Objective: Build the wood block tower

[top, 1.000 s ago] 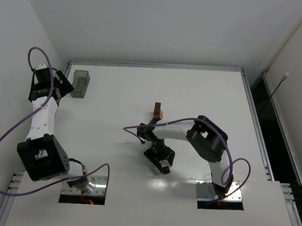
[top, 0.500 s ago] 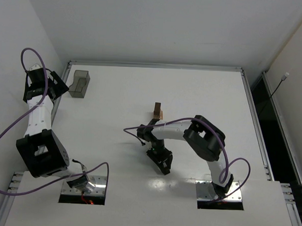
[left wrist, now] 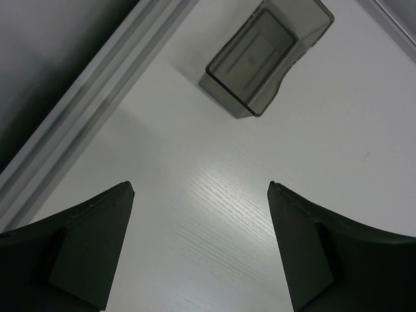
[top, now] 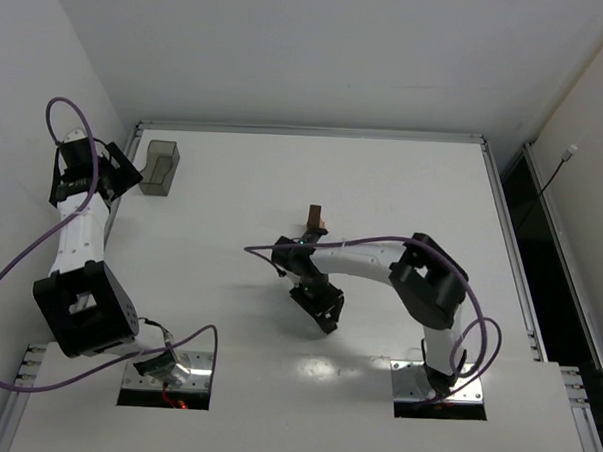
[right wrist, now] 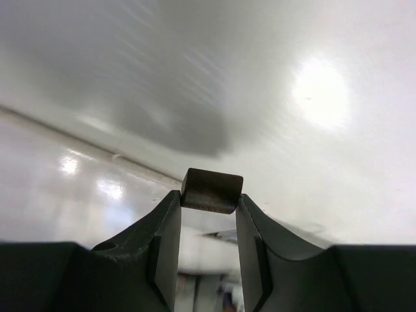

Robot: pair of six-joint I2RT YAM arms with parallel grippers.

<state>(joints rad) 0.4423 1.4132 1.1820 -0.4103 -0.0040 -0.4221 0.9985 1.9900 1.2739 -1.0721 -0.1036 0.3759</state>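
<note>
The wood block tower (top: 315,222) is a narrow stack of tan and brown blocks near the table's middle. My right gripper (top: 325,315) is in front of the tower and a little right, apart from it. In the right wrist view it (right wrist: 208,201) is shut on a dark brown block (right wrist: 211,191) held between its fingertips, above the table. My left gripper (top: 119,173) is at the far left, open and empty; in the left wrist view it (left wrist: 201,192) hangs over bare table short of the bin.
A translucent grey plastic bin (top: 161,167) stands at the back left, also in the left wrist view (left wrist: 263,55). A metal rail (left wrist: 84,104) runs along the table's left edge. The right arm's purple cable (top: 381,241) loops over the table.
My right gripper has swung and moved a little toward the tower with the dark block in it. The left arm shifted slightly at the left edge.
</note>
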